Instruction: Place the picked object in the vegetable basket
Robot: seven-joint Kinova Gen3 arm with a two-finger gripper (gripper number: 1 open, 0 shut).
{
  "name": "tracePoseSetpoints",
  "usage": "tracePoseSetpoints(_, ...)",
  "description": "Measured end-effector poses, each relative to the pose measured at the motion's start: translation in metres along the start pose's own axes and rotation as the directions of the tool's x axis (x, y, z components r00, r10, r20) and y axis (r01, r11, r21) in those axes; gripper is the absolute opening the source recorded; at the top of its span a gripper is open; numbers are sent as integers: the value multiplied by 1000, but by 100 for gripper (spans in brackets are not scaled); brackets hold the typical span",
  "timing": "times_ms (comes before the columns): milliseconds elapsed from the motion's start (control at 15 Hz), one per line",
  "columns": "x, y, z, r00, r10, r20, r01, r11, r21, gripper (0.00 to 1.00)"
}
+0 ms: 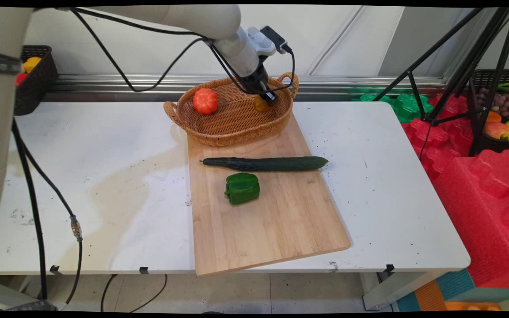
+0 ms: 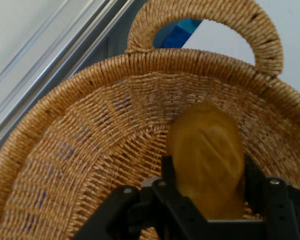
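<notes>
My gripper (image 1: 267, 99) reaches down into the right end of a wicker basket (image 1: 232, 128) at the back of the table. In the hand view its two black fingers (image 2: 169, 172) sit on either side of a yellow-brown vegetable (image 2: 207, 155), shut on it, just above the woven basket floor (image 2: 90, 165). The same yellow piece (image 1: 260, 104) shows partly behind the gripper in the main view. An orange-red bell pepper (image 1: 205, 100) lies in the basket's left half.
A wooden cutting board (image 1: 272, 216) lies in front of the basket with a long cucumber (image 1: 265, 163) and a green bell pepper (image 1: 242, 188) on it. Black fruit crates stand at the far left (image 1: 36, 79) and right (image 1: 499, 110). A tripod (image 1: 457, 66) stands right.
</notes>
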Motion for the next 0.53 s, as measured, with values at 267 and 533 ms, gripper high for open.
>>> tracePoseSetpoints(267, 1, 0, 16, 1000, -6, 12, 6, 1000, -6, 0)
tracePoseSetpoints(533, 2, 0, 24, 1000, -8, 17, 8, 1000, -9, 100)
